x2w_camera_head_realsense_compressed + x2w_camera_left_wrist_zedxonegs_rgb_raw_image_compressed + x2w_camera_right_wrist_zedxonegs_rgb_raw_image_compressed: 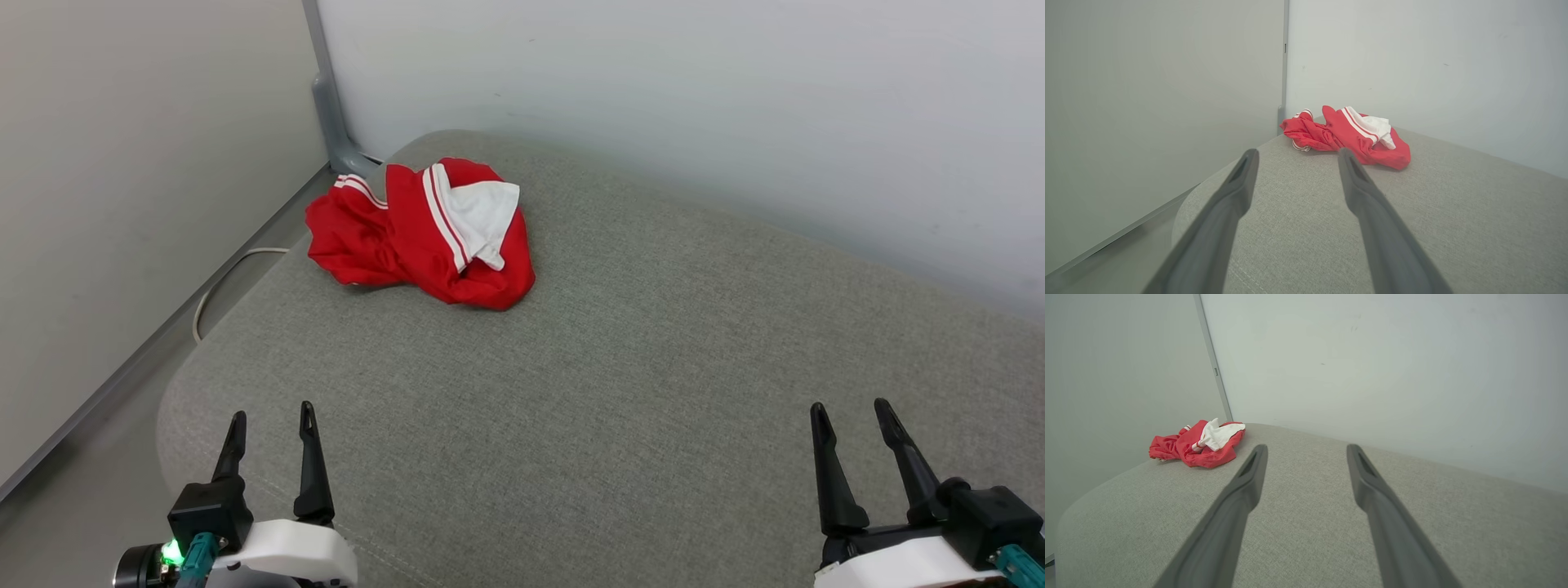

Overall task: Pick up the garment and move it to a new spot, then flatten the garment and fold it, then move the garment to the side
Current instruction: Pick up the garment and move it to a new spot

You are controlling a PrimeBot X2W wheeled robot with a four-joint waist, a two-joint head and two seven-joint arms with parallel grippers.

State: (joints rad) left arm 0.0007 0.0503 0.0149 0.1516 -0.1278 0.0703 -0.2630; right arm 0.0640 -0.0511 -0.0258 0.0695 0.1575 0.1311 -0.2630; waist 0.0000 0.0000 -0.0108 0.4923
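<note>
Head view: one garment point(420, 237), red with a white sleeve and white-red striped trim, crumpled in a heap at the far left corner of one grey fabric cushion point(612, 392), resting on it and touched by nothing. Lettering and number hidden in the folds. Two grippers counted: left gripper point(272, 410) at lower left, right gripper point(849, 404) at lower right, each with two dark fingers spread apart, nothing between them, both over the near edge of the cushion and well apart from the garment. Cushion weave plain, corners rounded. Two pale wall panels point(653, 98) meeting at one grey post point(326, 98) just behind the garment. One pale cable point(214, 290) looping on the grey floor point(82, 506) to the left of the cushion. Left wrist view: two fingers held wide, empty; garment ahead beyond the fingertips, slightly right of centre, near the post and the corner of the walls. Right wrist view: two fingers likewise parted, empty; garment far off at upper left, white sleeve uppermost, close to the cushion's left edge; bare grey fabric between fingertips and heap.
</note>
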